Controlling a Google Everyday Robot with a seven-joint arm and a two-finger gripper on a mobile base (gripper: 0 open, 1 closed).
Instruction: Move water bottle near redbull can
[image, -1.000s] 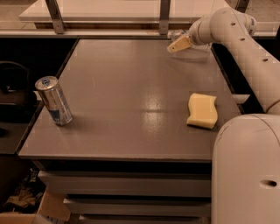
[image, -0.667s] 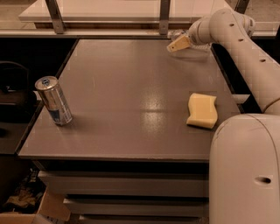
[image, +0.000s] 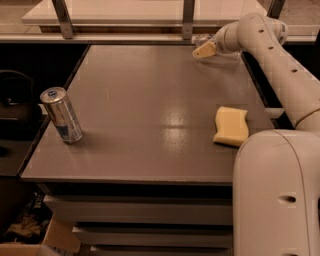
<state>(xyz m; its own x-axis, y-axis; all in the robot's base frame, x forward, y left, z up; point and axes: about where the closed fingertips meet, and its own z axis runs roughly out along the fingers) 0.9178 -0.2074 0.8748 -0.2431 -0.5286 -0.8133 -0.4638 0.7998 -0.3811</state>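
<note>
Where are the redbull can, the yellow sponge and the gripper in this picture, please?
redbull can (image: 62, 116): camera view, on its side wall.
yellow sponge (image: 231, 126): camera view, middle of its top face.
gripper (image: 204, 50): camera view, on its tan end, far back on the right.

One table (image: 150, 90), and on it one of each kind: can, sponge, bottle, gripper.

One redbull can (image: 61, 115) stands upright near the table's left edge. One yellow sponge (image: 231, 125) lies flat near the table's right edge. One robot arm (image: 280, 65) reaches over the table's far right corner and ends in one gripper (image: 204, 50), low over the tabletop there. One water bottle (image: 204, 39) shows only as a faint clear shape just beside the gripper, at the table's far edge. Three upright metal posts (image: 187, 17) rise behind the table's far edge.
</note>
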